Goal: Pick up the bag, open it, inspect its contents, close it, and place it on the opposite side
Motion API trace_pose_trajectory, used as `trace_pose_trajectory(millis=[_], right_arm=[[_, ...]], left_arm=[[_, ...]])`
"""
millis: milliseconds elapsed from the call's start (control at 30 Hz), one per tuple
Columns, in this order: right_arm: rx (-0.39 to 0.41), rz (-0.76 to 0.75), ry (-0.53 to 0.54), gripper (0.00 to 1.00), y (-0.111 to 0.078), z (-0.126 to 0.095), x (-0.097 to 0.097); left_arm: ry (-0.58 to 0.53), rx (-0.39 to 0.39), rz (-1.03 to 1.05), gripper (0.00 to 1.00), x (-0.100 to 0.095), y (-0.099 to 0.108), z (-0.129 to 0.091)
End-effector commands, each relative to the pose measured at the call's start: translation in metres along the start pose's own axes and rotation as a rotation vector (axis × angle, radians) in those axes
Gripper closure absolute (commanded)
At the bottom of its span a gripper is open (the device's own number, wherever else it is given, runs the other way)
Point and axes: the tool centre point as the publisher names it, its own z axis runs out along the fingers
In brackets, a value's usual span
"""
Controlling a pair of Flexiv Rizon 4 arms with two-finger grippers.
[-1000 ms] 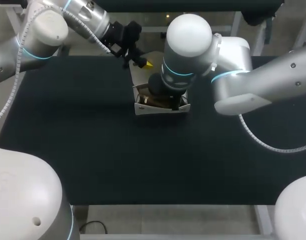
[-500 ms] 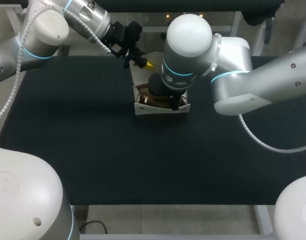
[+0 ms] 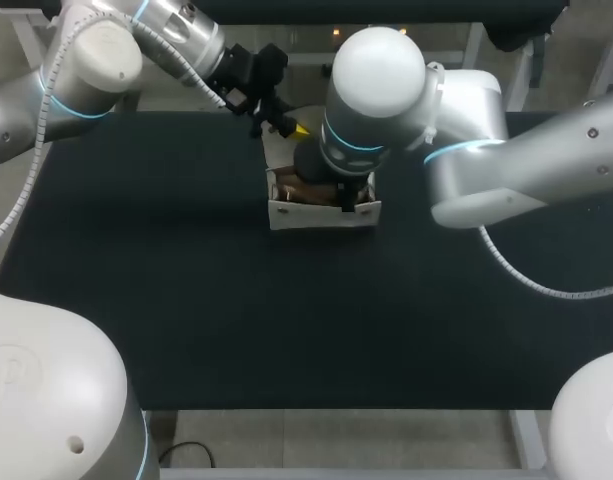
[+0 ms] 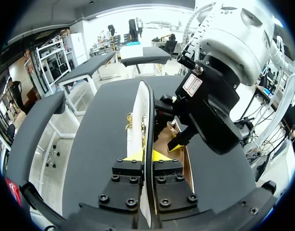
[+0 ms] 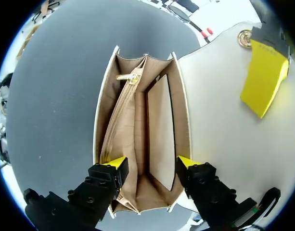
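Observation:
A white bag [image 3: 322, 212] stands mid-table with its mouth open, showing a tan lining [image 5: 137, 125] and a zipped inner pocket. Its white flap [image 5: 219, 120] is held up and back toward the far edge. My left gripper [image 4: 143, 155] is shut on the flap's edge, and its yellow tip [image 5: 262, 77] shows beside the gold clasp [image 5: 244, 37]. My right gripper [image 5: 152, 163] hangs open right over the bag's mouth, one finger near each side wall. In the head view the right wrist [image 3: 331, 165] hides most of the bag's inside.
The black table [image 3: 166, 290] stretches wide to the left, the right and the near side of the bag. Its far edge [image 3: 166, 112] runs just behind the left gripper.
My right gripper has drawn slightly up and back over the bag, so more of the bag's front wall shows. The left gripper still holds the flap in nearly the same place.

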Motion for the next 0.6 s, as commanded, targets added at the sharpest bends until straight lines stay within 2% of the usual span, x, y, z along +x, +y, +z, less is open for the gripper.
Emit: trace_pose_trajectory(millis=[33, 167, 233, 433, 600], right_arm=[[-0.004, 0.003, -0.045, 0.62, -0.002, -0.018, 0.001], [-0.008, 0.005, -0.08, 0.75, -0.001, -0.032, -0.001], [-0.011, 0.003, -0.101, 0.76, -0.001, -0.038, -0.001], [-0.015, -0.002, -0.163, 0.76, 0.001, -0.062, -0.003], [-0.025, -0.002, -0.219, 0.74, 0.001, -0.085, -0.003]], left_arm=[[-0.001, -0.002, -0.003, 1.0, 0.002, 0.0, -0.001], [-0.006, -0.011, -0.007, 1.0, 0.004, 0.001, -0.002], [-0.006, -0.018, -0.013, 1.0, 0.005, 0.002, -0.001], [-0.001, -0.018, -0.047, 1.0, 0.004, 0.006, -0.003], [0.006, -0.048, -0.064, 1.0, 0.006, 0.009, -0.001]])
